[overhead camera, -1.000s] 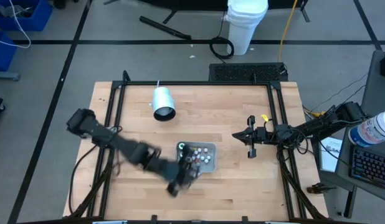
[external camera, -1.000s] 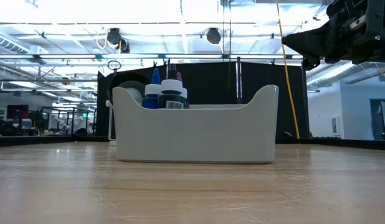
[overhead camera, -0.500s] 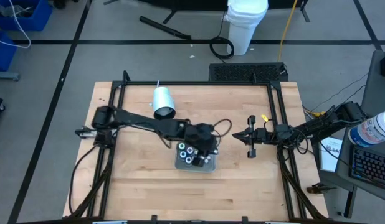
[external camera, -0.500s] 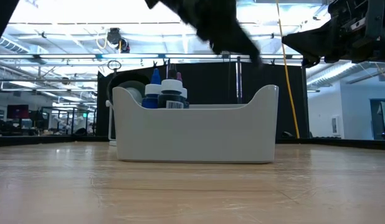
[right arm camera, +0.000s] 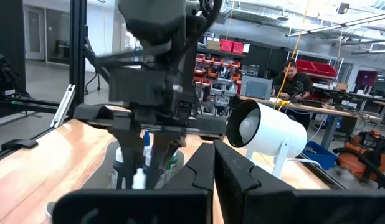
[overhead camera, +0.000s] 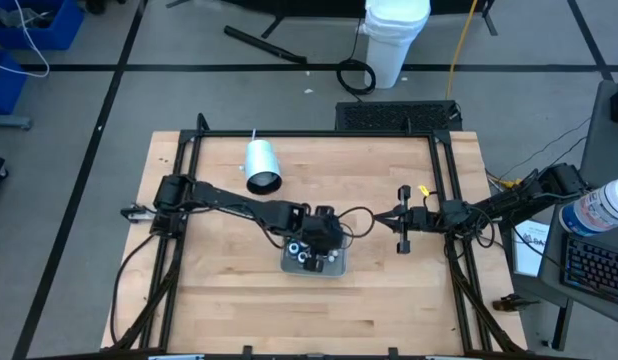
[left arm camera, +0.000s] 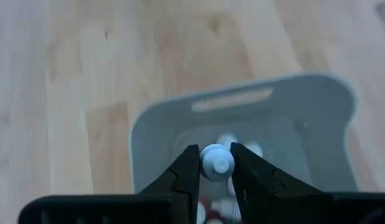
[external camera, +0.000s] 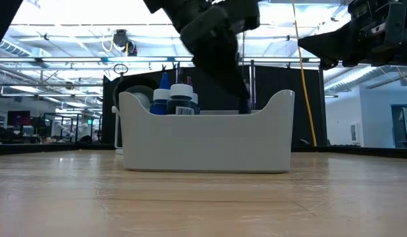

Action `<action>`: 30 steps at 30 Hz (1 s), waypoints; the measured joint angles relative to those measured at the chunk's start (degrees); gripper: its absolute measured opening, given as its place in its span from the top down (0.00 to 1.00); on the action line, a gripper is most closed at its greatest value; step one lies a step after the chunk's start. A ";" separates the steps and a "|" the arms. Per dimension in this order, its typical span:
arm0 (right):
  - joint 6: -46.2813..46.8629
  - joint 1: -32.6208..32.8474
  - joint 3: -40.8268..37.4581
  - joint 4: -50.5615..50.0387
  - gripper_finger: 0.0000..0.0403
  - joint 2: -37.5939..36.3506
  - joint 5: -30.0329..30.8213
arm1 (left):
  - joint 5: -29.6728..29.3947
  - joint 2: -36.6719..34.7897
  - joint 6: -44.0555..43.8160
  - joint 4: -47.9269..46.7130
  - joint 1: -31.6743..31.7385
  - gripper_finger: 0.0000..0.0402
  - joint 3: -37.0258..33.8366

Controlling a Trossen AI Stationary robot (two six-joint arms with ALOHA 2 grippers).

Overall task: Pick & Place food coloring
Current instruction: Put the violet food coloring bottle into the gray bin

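Left wrist view: left gripper (left arm camera: 216, 165) clamps small white-capped food coloring bottle (left arm camera: 216, 163) above grey plastic tray (left arm camera: 149, 127). Several bottles (external camera: 174, 97) already stand inside; release left. Right gripper (overhead camera: 403, 232) clenched empty, waiting nearby.

A light wooden tabletop (overhead camera: 239, 300) stands on a grey floor (overhead camera: 79, 200) crossed by black lines. A white bucket (overhead camera: 394, 40) sits on the far floor. Bright lights (external camera: 91, 13) shine overhead. A person (right arm camera: 295, 78) sits at a desk far back.
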 joint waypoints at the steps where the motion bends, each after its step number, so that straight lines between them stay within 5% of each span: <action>1: 0.02 0.00 0.00 0.03 1.00 0.00 -0.01 | -0.33 0.14 -0.35 -0.74 -0.02 0.81 0.00; 30: 0.88 0.00 0.02 0.38 1.00 -0.02 -0.03 | -0.37 3.24 -0.55 0.58 -0.40 0.81 -2.48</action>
